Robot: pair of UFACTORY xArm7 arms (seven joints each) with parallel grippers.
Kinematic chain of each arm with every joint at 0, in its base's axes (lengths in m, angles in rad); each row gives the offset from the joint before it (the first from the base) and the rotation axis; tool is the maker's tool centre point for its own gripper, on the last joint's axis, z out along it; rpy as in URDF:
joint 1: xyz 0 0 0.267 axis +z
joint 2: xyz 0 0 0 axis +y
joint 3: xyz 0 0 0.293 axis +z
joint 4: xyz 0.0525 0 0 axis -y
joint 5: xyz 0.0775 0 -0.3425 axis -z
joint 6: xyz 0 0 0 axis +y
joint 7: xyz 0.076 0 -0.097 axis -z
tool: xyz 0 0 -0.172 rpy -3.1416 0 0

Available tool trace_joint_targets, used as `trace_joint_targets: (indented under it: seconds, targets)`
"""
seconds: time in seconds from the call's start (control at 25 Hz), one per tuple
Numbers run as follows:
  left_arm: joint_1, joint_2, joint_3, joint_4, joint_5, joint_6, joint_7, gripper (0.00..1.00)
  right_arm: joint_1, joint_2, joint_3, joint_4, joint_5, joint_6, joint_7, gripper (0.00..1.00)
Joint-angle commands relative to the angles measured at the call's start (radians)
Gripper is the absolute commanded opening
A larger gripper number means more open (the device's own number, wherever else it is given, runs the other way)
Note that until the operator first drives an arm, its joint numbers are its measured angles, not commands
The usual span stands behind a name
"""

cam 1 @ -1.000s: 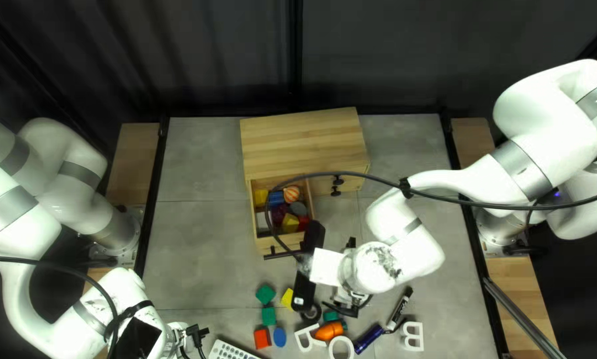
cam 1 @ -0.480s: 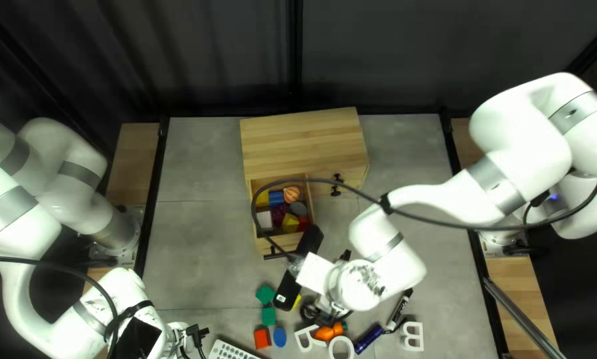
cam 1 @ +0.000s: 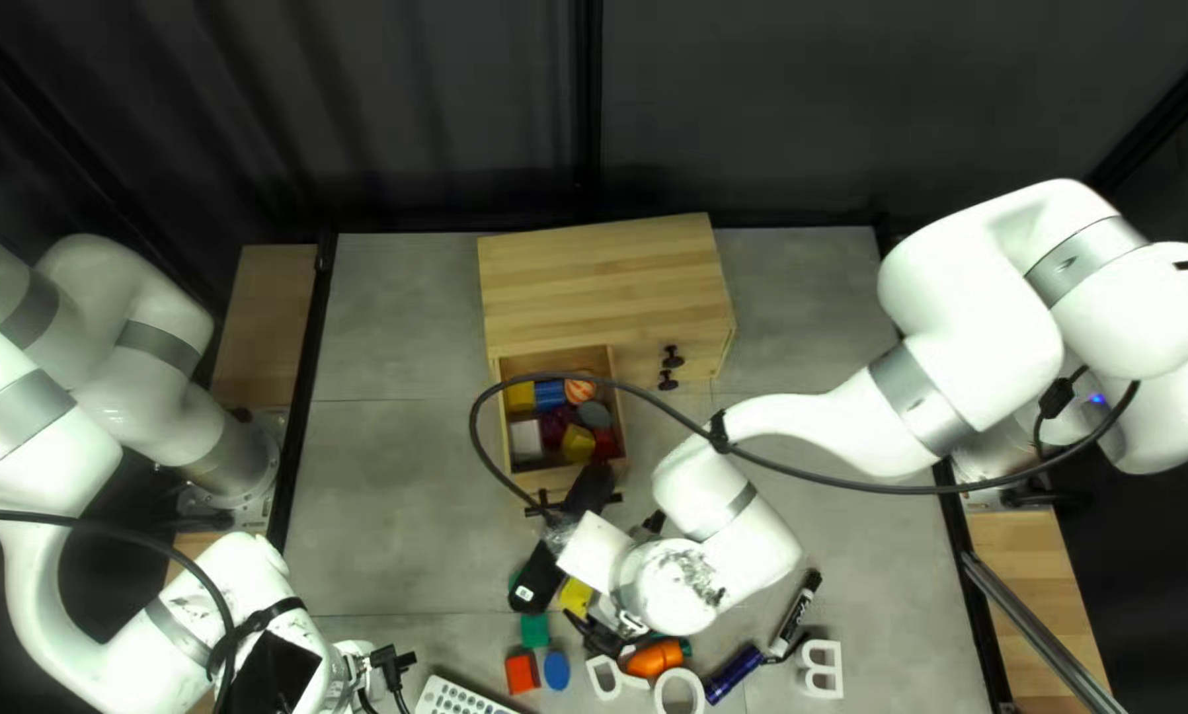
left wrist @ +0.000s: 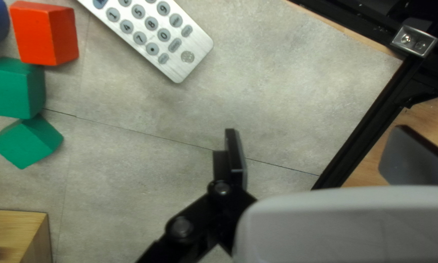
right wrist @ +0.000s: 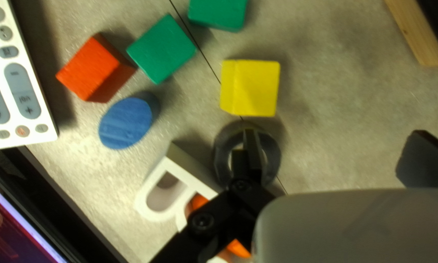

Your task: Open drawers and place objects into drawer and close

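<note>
My right end effector (right wrist: 335,136) spread wide, empty; left end effector (left wrist: 321,139) likewise; yellow block (right wrist: 252,88) lies off the handle side of open drawer (cam 1: 521,481); probably light, stiff, hardly fragile; I'd pinch opposite flat faces, midway up.
</note>
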Motion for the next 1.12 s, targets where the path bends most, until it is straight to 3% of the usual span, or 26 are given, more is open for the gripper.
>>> trace_joint_targets:
  seconds: [0.04,0.76,0.84,1.04,1.08,1.12]
  targets:
    - [0.0,0.0,0.0,0.0,0.0,0.0,0.0,1.0,0.002,0.028,-0.004,0.015,-0.004,-0.02,0.008,1.0]
    - [0.0,0.0,0.0,0.0,0.0,0.0,0.0,1.0,-0.005,0.081,-0.006,0.021,-0.02,-0.089,-0.01,1.0]
    - [0.0,0.0,0.0,0.0,0.0,0.0,0.0,1.0,-0.006,0.085,-0.005,0.023,-0.02,-0.092,-0.013,0.97]
    - [0.0,0.0,0.0,0.0,0.0,0.0,0.0,1.0,-0.013,0.096,-0.003,0.024,-0.019,-0.098,-0.028,0.57]
    - [0.0,0.0,0.0,0.0,0.0,0.0,0.0,1.0,-0.016,0.099,-0.002,0.021,-0.019,-0.103,-0.032,0.12]
    - [0.0,0.0,0.0,0.0,0.0,0.0,0.0,1.0,-0.017,0.101,-0.001,0.023,-0.018,-0.105,-0.035,0.05]
